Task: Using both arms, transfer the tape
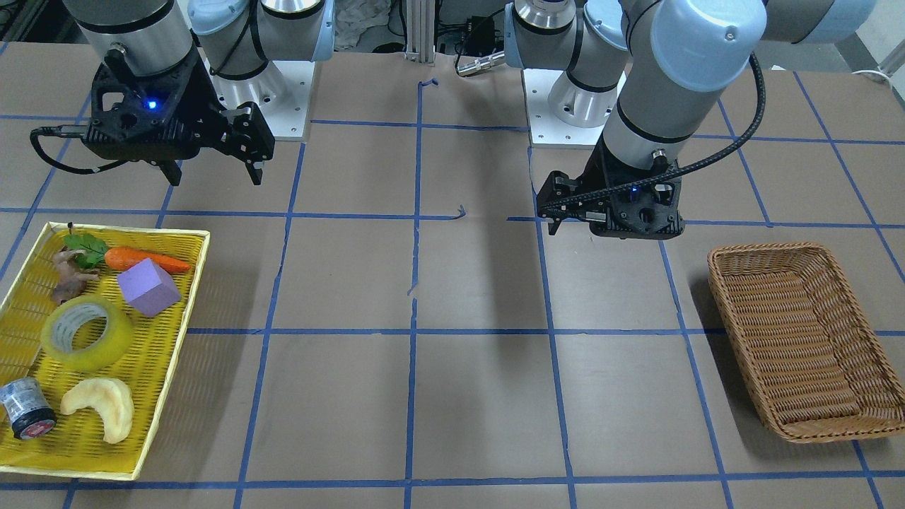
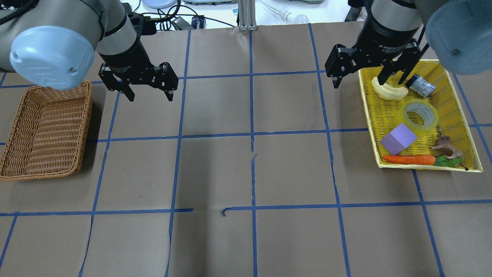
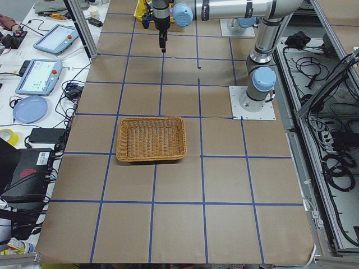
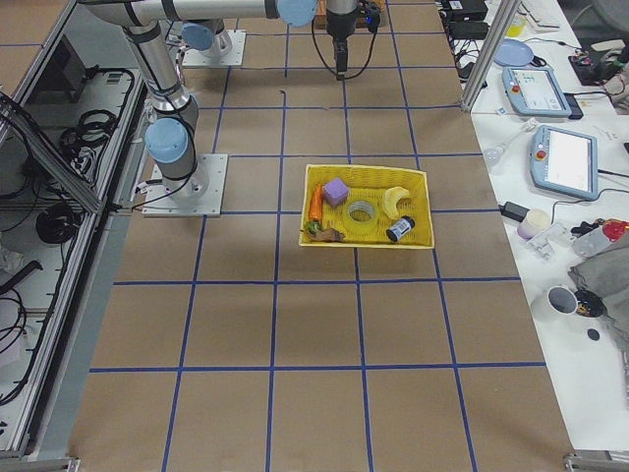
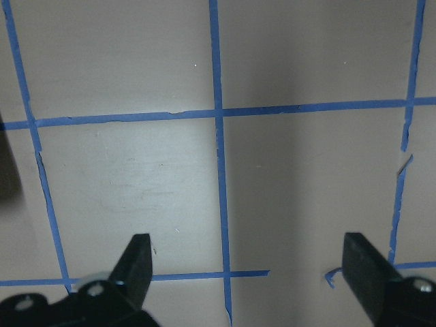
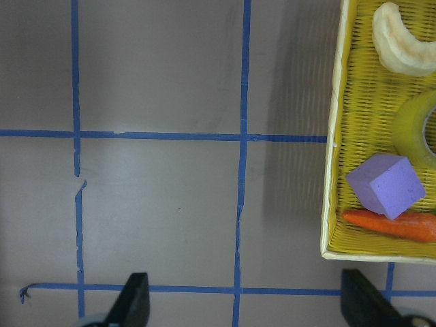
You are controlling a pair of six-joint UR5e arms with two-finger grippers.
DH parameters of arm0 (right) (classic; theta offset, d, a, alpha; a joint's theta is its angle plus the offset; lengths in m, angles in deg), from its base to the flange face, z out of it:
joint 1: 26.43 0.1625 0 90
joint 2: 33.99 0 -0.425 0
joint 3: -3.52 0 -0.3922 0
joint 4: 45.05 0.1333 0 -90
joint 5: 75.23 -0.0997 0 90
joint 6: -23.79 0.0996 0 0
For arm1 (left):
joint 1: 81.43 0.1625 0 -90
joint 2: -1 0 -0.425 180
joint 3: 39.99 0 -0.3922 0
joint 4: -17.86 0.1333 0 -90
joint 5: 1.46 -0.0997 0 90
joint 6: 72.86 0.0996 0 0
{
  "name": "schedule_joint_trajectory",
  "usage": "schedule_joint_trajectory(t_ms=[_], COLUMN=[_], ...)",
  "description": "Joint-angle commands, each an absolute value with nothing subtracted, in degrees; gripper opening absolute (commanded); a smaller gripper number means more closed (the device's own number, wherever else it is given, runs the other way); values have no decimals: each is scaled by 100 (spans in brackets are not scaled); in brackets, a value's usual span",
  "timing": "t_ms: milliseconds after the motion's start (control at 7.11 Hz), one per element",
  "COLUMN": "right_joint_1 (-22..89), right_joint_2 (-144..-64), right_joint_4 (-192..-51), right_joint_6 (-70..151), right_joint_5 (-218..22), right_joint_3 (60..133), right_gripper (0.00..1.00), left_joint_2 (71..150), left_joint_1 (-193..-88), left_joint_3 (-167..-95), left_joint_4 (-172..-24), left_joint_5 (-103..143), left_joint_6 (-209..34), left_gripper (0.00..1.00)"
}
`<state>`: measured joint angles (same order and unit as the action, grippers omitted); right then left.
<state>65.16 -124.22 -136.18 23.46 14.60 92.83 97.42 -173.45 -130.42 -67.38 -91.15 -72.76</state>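
Observation:
The tape (image 1: 92, 357) is a yellow translucent ring that lies flat in the yellow tray (image 1: 164, 332), between a purple cube and a cream crescent. It also shows in the overhead view (image 2: 421, 129) and, cut off, at the edge of the right wrist view (image 6: 412, 129). My right gripper (image 2: 359, 82) is open and empty. It hovers beside the tray's inner edge, toward the table's middle, as the right wrist view (image 6: 245, 293) shows. My left gripper (image 2: 150, 96) is open and empty above bare table next to the wicker basket (image 2: 46, 127); the left wrist view (image 5: 246, 259) shows only paper below it.
The tray also holds a purple cube (image 1: 147, 286), a carrot (image 1: 145, 259), a cream crescent (image 1: 102, 406), a grey cylinder with a red-black end (image 1: 25, 410) and a brown animal figure (image 1: 71, 276). The basket (image 1: 799, 332) holds nothing. Brown paper with blue tape lines covers the table.

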Motion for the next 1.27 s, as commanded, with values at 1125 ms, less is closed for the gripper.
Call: schedule_joint_trajectory(t_ms=[1125], right_joint_1=[6445], right_joint_2=[-12267], right_joint_4=[-13471], right_joint_6=[2344], right_joint_5=[1450], right_joint_3=[9203], right_gripper=[98], left_joint_2=[9733], left_joint_1=[-17337], left_joint_3=[-13060], left_joint_4=[-6739], left_joint_5=[-9085], left_joint_6=[-7278], left_gripper=[100])
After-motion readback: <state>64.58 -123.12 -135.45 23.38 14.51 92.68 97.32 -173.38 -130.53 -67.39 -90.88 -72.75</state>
